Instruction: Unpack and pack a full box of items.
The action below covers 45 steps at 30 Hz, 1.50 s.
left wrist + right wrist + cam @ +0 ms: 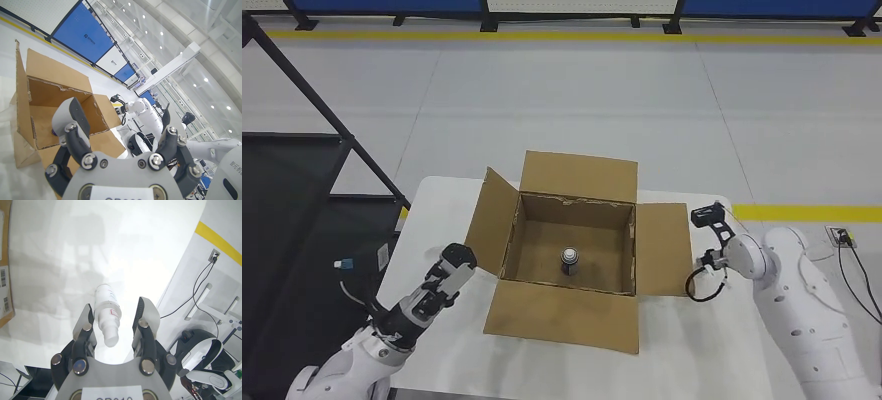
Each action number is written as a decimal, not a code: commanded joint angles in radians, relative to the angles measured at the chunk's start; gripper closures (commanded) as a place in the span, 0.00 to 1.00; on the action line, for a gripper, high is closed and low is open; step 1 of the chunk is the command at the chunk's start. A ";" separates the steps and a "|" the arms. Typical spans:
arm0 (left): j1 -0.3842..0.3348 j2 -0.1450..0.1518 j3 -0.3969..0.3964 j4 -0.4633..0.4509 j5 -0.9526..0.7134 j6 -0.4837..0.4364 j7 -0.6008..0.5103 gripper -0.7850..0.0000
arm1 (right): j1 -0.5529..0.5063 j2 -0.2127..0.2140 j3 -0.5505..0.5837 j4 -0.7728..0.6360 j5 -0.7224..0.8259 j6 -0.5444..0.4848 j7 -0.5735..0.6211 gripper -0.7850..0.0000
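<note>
right wrist view: what is that white spray bottle (106, 306) doing between the fingers?

it stands on the table (56, 256) near the right edge, cap toward the camera, leaning a little. the right gripper (115, 303) is spread wide around it. one finger seems to touch it and the other is apart, so nothing is clamped. i read it as a piece unpacked and set out to the side.

and the box (572, 175)?

it sits mid-table with all four flaps folded out, which leaves the top free for either arm. one small white-capped dark bottle (569, 260) is upright on its floor, about the middle.

why is the left gripper (121, 106) where it is?

it hangs just off the box's left flap, toward the table's front left corner, fingers parted and holding nothing. from there it looks out across the box, so i doubt that bottle is its job.

any risk?

the spray bottle is tilted and near the table edge. a finger brushing it on the way up could topple it.
</note>
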State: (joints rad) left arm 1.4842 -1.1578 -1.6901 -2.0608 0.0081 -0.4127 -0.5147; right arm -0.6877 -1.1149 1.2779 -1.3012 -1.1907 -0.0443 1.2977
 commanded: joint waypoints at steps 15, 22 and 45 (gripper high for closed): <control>0.014 0.008 -0.108 0.020 -0.051 -0.021 0.062 0.00 | -0.247 0.024 0.176 -0.619 0.055 0.147 -0.186 0.00; 0.036 0.011 -0.201 0.052 -0.104 -0.026 0.105 0.00 | -0.137 0.001 -0.073 -0.620 0.080 -0.044 -0.216 0.00; 0.093 0.011 -0.273 0.079 -0.177 -0.033 0.113 0.00 | 0.442 -0.354 -0.810 0.362 0.367 -0.093 -0.312 0.00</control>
State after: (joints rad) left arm 1.5769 -1.1463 -1.9631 -1.9816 -0.1693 -0.4453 -0.4019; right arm -0.2504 -1.4576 0.4743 -0.9706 -0.8291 -0.1379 0.9930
